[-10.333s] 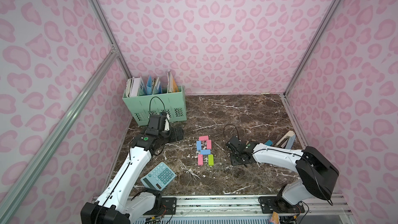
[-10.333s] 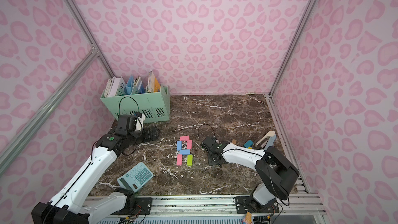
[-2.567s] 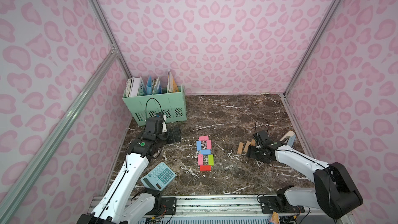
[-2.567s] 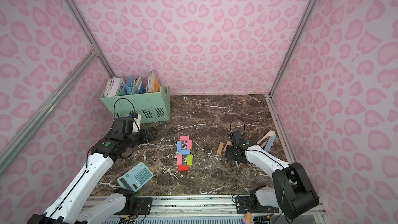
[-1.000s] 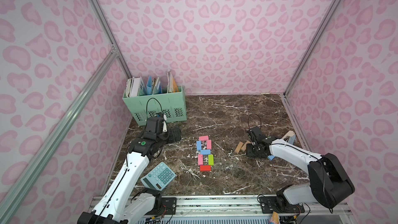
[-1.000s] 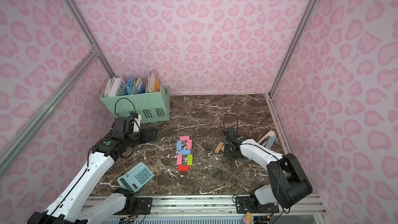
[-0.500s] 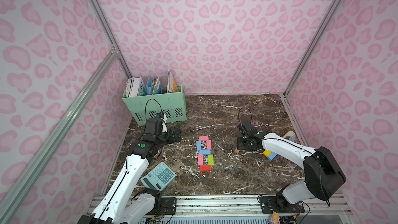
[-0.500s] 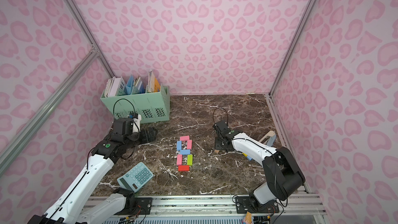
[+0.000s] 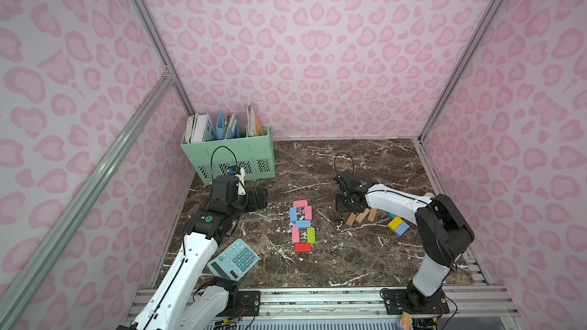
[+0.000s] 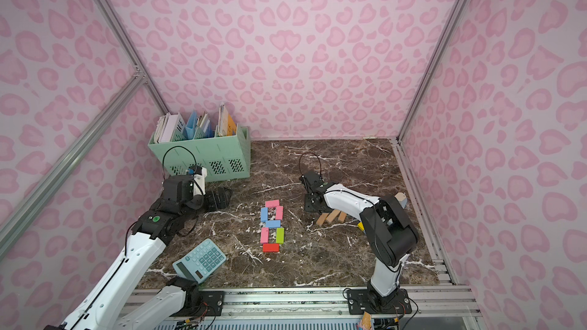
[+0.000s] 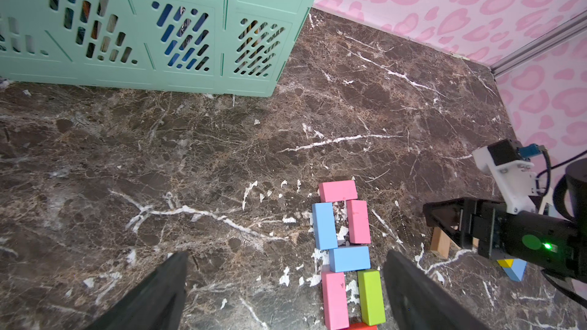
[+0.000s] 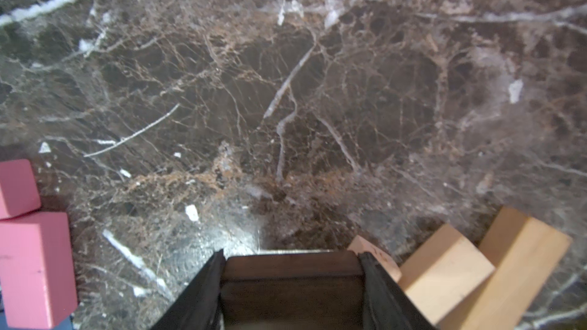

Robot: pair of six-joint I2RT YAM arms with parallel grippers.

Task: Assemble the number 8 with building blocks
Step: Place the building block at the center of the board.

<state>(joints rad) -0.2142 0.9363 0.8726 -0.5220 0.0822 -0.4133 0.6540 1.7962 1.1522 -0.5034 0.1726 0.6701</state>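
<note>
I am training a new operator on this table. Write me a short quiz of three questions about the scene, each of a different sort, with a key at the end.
1. True or false: the left gripper is open and holds nothing.
2. Which piece closes the bottom of the figure of flat coloured blocks? A) a green block; B) the red flat rectangular block; C) a yellow block.
3. Fill in the colour: the right gripper is shut on a ______ rectangular block.

Key: 1 true; 2 B; 3 dark brown.
</note>
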